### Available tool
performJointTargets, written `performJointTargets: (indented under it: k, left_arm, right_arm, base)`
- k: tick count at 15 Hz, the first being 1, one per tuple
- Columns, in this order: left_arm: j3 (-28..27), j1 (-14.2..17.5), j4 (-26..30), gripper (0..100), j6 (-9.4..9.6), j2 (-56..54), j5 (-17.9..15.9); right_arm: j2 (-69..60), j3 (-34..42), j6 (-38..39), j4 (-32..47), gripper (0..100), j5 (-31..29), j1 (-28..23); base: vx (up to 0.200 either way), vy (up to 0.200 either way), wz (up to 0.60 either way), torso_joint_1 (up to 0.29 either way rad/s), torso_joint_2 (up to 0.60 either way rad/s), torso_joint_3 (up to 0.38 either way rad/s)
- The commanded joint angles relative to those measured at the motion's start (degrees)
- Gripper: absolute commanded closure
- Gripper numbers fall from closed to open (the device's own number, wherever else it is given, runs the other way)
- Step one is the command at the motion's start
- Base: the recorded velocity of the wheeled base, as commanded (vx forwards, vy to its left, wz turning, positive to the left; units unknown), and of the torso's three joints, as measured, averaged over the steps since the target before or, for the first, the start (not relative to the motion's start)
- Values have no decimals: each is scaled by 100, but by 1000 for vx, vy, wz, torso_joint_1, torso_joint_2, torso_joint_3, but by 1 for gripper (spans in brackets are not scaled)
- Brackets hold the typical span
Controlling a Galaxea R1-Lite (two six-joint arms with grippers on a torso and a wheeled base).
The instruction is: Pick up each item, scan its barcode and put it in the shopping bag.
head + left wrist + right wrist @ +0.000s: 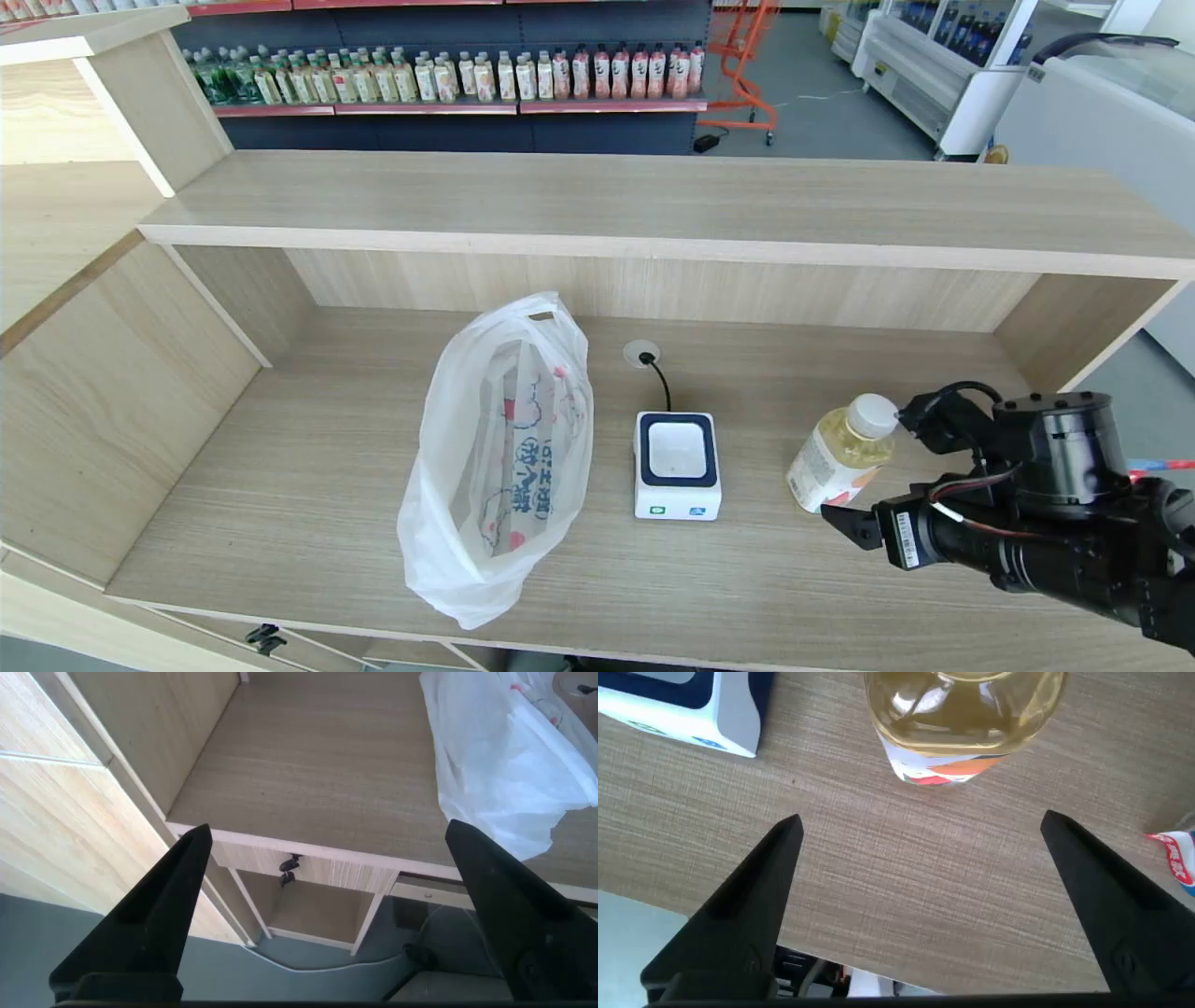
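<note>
Head view: a white plastic shopping bag (495,457) lies on the table (280,485) left of centre. Its mouth gapes, but I cannot tell whether anything is inside beyond the print on its walls. Just beside it sits the white scanner (677,465), with a dark frame round its window and a black cable (659,381) running to a hole at the back. To the scanner's right stands a bottle (840,455), white cap on, nearly full of pale yellow liquid. The right hand (873,465) is at the bottle's near side, fingers spread and holding nothing.

Left wrist view: the left hand (329,833) is released, its fingers wide apart, above the table's front edge. The bag's lower end is near one finger, and a small black latch (288,870) hangs under the edge.

Right wrist view: the bottle stands just ahead of the parted fingers, not between them. The scanner's corner shows off to one side.
</note>
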Motion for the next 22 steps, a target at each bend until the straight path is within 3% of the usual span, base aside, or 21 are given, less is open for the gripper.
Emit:
performJointTargets:
  k: [1,10,22]
  left_arm:
    - [0,0,1,0,0,-2,3]
    - [0,0,1,0,0,6,3]
    - [0,0,1,0,0,-2,3]
  right_arm:
    - [576,88,-142,-500,0,-8,0]
    - [1728,79,-1012,-2662,0,-52,-27]
    - [2369,44,-1205,-3875,0,-35,-18]
  base:
    - [0,0,0,0,0,0]
    - [0,0,0,0,0,0]
    - [0,0,0,0,0,0]
